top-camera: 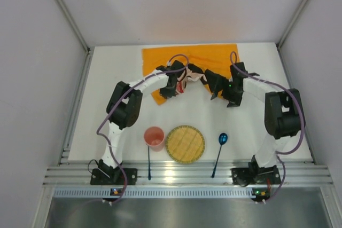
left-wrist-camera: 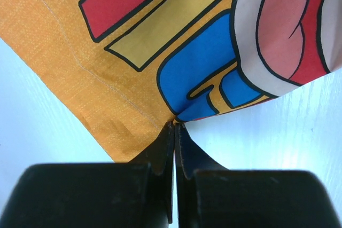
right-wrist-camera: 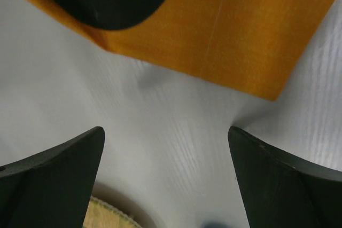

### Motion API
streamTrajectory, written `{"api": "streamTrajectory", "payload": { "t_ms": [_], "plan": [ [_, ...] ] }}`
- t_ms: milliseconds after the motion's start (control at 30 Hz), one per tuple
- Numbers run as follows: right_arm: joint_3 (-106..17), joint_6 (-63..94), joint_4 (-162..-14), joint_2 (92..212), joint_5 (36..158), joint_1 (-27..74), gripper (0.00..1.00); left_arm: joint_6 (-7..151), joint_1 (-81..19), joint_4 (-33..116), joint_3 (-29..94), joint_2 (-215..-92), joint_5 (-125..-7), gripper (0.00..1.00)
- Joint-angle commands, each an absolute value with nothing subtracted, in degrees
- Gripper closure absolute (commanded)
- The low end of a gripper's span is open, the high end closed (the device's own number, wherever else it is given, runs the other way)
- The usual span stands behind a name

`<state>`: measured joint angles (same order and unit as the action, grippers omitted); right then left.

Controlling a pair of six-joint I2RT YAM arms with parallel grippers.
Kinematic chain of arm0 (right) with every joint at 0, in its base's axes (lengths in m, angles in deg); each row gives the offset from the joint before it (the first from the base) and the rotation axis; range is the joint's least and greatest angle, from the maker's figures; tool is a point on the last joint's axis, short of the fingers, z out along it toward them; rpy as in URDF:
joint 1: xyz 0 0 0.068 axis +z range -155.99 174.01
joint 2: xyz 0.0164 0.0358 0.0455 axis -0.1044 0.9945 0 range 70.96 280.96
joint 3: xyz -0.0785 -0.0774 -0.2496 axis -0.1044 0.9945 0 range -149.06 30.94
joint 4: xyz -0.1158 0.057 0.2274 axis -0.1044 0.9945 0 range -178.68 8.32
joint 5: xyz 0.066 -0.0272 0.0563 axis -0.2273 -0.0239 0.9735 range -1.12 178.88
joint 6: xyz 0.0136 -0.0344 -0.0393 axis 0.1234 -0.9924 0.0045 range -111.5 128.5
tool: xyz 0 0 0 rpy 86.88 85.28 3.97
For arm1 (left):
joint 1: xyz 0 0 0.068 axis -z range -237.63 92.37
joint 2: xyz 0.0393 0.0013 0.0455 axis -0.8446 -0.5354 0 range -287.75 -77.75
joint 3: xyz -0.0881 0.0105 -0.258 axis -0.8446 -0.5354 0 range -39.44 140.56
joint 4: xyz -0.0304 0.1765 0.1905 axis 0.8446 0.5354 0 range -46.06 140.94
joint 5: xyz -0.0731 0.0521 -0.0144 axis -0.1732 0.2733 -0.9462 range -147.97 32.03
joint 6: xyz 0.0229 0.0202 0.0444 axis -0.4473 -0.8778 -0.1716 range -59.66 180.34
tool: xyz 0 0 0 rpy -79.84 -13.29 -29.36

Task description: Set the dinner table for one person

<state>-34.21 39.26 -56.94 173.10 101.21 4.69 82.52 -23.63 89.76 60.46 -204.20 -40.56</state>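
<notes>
Pinching the placemat's [left-wrist-camera: 107, 73] near edge, the left gripper [left-wrist-camera: 175, 127] is clamped tight; the right gripper [right-wrist-camera: 165, 132] hangs wide open, empty, just off that edge. The table [top-camera: 243, 124] lies flat beneath the placemat.

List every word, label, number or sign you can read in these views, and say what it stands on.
No text can be read.
On the orange placemat: coloured shapes with black outlines, perhaps parts of big letters, cut off by the frame and unreadable.
On the cup, plate and spoon: no markings visible.
</notes>
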Motion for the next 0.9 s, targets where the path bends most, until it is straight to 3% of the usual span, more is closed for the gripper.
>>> {"api": "streamTrajectory", "payload": {
  "t_ms": [0,467,567,700,867],
  "plan": [
    [-38.32,41.81,-60.38,175.01,94.86,4.03,0.00,84.51,-23.44,90.35,57.69,-200.54,-45.48,1.00],
    [-42.62,47.70,-60.29,182.84,86.16,-2.83,0.01,81.18,-25.19,90.96,54.26,-197.63,-42.58,1.00],
    [-45.78,47.70,-58.89,185.73,85.71,-3.00,0.11,80.74,-26.16,91.05,54.26,-197.54,-42.94,1.00],
    [-48.07,47.96,-57.48,188.20,84.22,-2.92,0.45,80.21,-27.57,91.22,53.91,-197.46,-42.94,1.00],
    [-49.57,48.14,-57.13,190.13,83.08,-3.00,0.78,79.42,-28.62,91.49,53.20,-197.28,-42.67,1.00]
  ]
}}
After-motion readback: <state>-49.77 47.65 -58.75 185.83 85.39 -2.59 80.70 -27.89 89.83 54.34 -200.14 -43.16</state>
